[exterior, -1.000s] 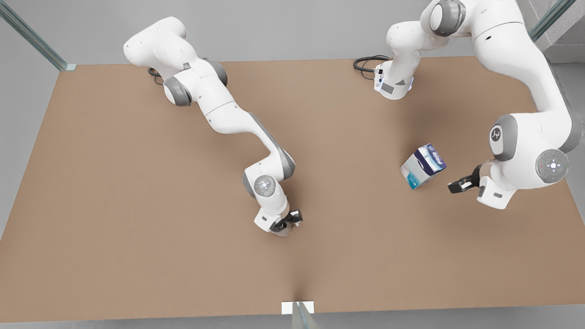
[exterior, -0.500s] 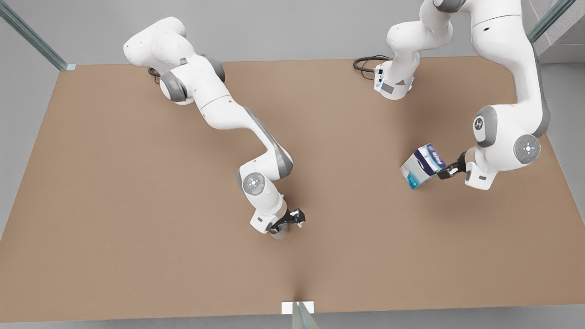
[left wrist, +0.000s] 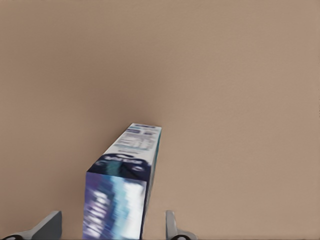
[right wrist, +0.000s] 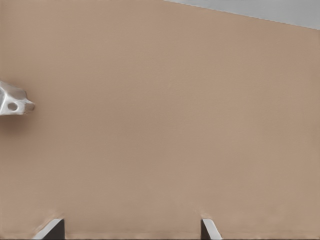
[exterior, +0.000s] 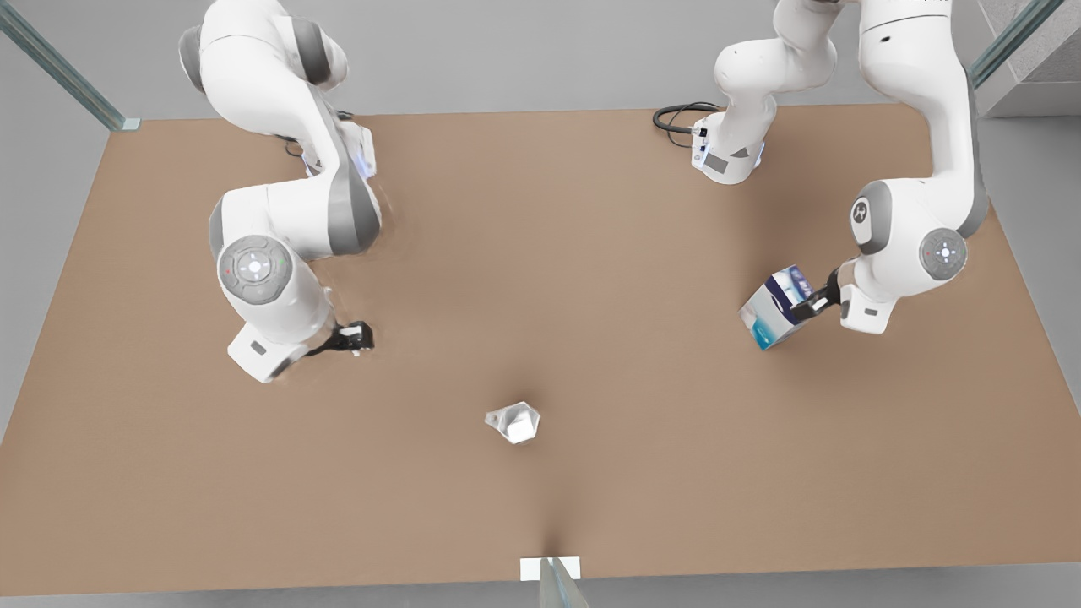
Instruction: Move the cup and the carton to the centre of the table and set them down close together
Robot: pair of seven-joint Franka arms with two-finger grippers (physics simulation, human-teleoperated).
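Table (exterior: 591, 253): plain brown top, bearing all items listed.

Cup (exterior: 513, 422): pale, faceted, standing free on the table near its middle toward the near edge, with nothing touching it; it also appears at the margin of the right wrist view (right wrist: 14, 102).

Carton (exterior: 779, 306): white, dark blue and teal, printed lettering (illegible), well apart from the cup toward the front view's right, tilted on the table.

Left gripper (exterior: 809, 301): at the carton's upper end. In the left wrist view the carton (left wrist: 125, 185) sits between the two fingers (left wrist: 47, 225), spread with table showing either side of it; not clenched.

Right gripper (exterior: 359, 338): well apart from the cup toward the front view's left, holding nothing; its fingertips (right wrist: 52, 229) stand wide apart over bare table.
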